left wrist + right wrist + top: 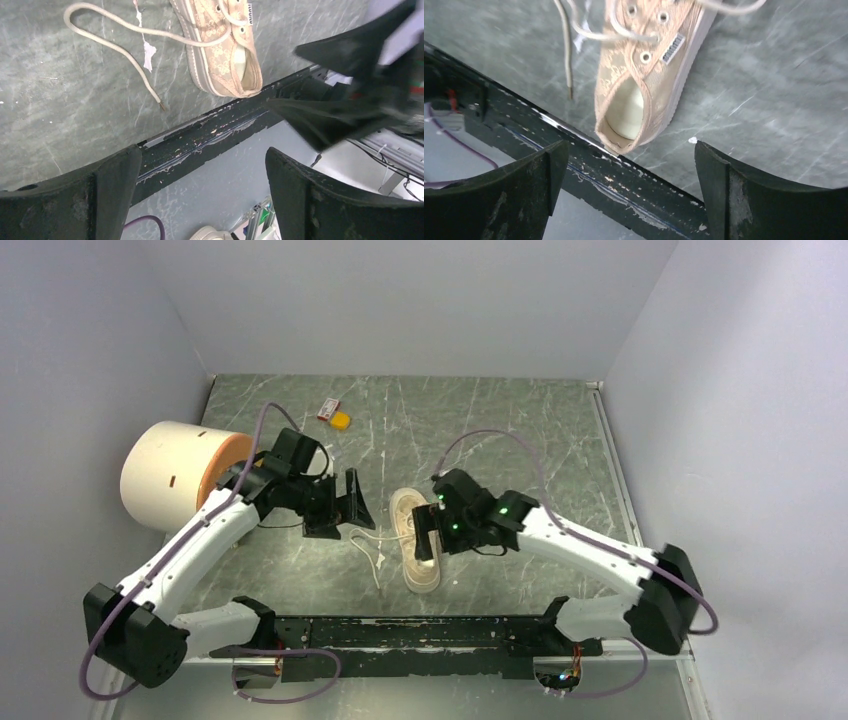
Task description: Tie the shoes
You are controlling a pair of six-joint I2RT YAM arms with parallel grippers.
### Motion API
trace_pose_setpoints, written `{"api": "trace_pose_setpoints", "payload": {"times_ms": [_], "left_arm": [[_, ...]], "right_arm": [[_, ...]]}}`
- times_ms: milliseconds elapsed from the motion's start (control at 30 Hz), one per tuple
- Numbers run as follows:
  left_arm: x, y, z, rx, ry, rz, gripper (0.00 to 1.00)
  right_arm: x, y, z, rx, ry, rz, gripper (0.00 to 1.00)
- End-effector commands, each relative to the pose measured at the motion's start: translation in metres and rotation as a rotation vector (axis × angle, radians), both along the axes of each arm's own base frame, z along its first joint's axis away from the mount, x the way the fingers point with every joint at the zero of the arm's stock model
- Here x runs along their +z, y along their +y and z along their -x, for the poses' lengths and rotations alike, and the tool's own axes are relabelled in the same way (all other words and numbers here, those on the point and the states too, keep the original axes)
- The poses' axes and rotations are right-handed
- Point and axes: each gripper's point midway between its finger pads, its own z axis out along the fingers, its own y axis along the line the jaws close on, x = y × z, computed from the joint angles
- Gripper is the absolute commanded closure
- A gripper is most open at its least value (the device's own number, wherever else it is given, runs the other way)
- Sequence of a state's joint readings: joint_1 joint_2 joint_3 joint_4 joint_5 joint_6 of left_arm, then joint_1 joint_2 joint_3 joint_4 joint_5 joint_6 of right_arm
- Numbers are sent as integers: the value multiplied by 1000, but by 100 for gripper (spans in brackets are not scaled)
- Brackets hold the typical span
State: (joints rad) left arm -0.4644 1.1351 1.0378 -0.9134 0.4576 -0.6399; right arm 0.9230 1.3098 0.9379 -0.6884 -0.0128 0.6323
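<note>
Sneaker untied, both hands released

Sneaker (418, 540) lies mid-counter (500, 430), heel toward the arm bases, laces (125, 50) loose on its left. Left hand (354, 504) spread wide just beside it. Right hand (631, 150) spread wide over the heel, gripping nothing.

Your top camera sits high behind the arm bases and looks down and forward, taking in the whole table (480, 420) from far off. Your left wrist camera peers out through the left gripper (204, 152), low and close, aimed back at the table's near edge, so the black rail (215, 135) cuts across it on a slant. Your right wrist camera looks through the right gripper (631, 145), closer in, right over the sneaker (634, 75) heel, facing that near edge too. All three views share the sneaker's heel, the loose lace (150, 85) end and the rail.
</note>
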Motion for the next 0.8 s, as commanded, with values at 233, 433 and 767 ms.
{"api": "trace_pose_setpoints", "payload": {"times_ms": [233, 433, 767], "left_arm": [[-20, -2, 9, 35, -27, 5, 6], [-50, -5, 36, -72, 77, 22, 3], [-29, 11, 3, -138, -156, -120, 5]], "right_arm": [[30, -8, -80, 61, 2, -169, 13], [14, 31, -96, 67, 88, -205, 34], [-11, 78, -96, 19, 97, -94, 42]]}}
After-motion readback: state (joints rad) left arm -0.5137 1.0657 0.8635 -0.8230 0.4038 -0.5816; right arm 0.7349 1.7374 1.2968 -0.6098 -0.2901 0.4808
